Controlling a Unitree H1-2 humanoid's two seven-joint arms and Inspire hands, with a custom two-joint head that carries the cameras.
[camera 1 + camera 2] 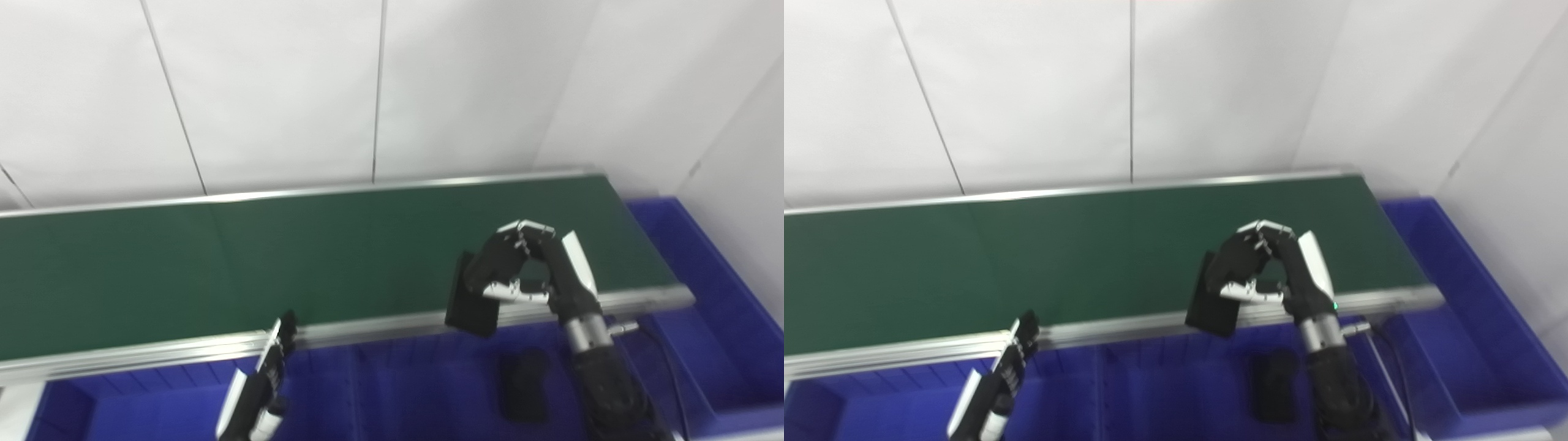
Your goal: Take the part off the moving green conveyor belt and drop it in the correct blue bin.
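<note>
Gripping a flat black part (471, 303) at centre right of the frame, the right hand (527, 269) holds it over the conveyor belt's (245, 269) near rail, seemingly to drop it into the blue bin (429, 386) below, while the left hand (260, 386) waits at lower left, fingers straight and empty.

Counted: one long green conveyor belt (245, 269) with silver metal rails; two flat black rectangular parts, one held (468, 303), one lying in a bin (523, 384); several blue plastic bins (392, 392), exact number unclear.
</note>
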